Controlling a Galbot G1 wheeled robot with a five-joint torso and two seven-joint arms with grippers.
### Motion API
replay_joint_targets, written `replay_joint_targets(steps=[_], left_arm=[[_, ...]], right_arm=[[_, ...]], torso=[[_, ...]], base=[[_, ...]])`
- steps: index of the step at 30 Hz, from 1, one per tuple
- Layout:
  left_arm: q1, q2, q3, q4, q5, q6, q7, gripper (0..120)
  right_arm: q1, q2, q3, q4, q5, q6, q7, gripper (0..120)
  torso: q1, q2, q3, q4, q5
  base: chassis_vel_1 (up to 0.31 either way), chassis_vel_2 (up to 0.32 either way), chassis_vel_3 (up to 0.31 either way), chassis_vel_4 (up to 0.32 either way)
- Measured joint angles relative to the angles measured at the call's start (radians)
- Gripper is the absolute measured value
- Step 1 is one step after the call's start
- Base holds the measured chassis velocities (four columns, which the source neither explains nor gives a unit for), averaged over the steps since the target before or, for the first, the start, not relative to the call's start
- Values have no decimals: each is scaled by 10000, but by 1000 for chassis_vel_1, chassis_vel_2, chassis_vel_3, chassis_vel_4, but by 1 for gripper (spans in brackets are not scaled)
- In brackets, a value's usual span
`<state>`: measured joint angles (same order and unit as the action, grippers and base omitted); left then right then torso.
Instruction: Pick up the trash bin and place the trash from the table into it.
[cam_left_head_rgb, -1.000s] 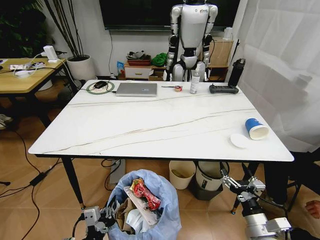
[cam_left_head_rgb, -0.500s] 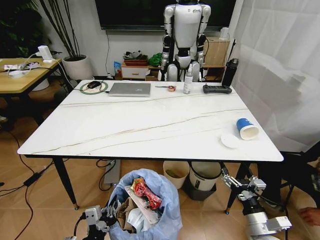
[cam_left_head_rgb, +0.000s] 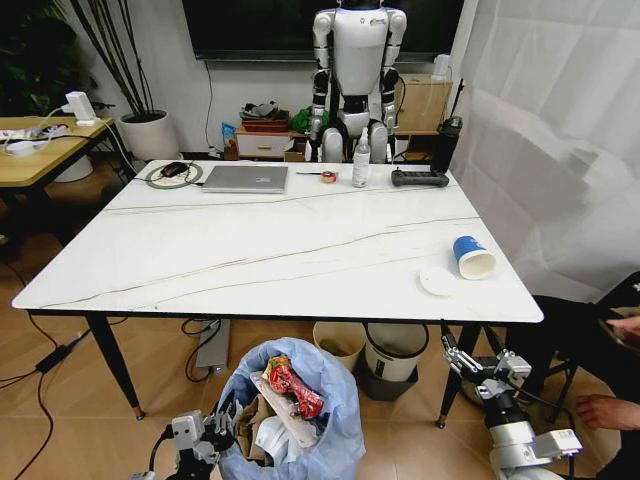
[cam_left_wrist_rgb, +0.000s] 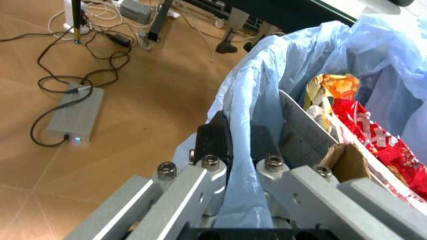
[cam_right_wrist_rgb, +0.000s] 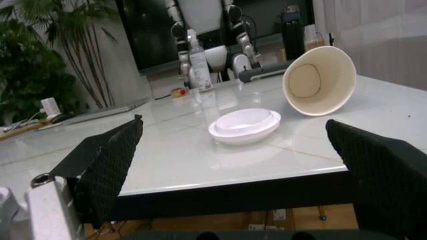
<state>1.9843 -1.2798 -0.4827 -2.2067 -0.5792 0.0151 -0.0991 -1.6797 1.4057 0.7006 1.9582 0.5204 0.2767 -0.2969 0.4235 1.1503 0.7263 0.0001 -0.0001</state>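
The left gripper (cam_left_wrist_rgb: 239, 150) pinches the trash bin (cam_left_head_rgb: 290, 415) by its bag rim, just below the table (cam_left_head_rgb: 200, 260) edge. It is nearly full — only the blue paper cup (cam_left_head_rgb: 472, 257) and white lid (cam_left_head_rgb: 438, 282) remain, with the right gripper (cam_right_wrist_rgb: 233, 175) wide open below them.

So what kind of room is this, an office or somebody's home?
Most likely an office or robotics lab: a white-and-black humanoid robot stands by the wall, a silver laptop sits on the white marble-look table, and a large dark screen hangs behind.
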Motion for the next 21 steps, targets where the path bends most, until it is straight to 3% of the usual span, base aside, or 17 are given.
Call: replay_joint_targets(steps=[21], left_arm=[[22,-311,57,36,188,-15,-4,0]], right_arm=[[184,-259,-88,-227,86,268,-206,100]], torso=[[0,0,0,-1,2]], base=[[-71,-79,66,64]])
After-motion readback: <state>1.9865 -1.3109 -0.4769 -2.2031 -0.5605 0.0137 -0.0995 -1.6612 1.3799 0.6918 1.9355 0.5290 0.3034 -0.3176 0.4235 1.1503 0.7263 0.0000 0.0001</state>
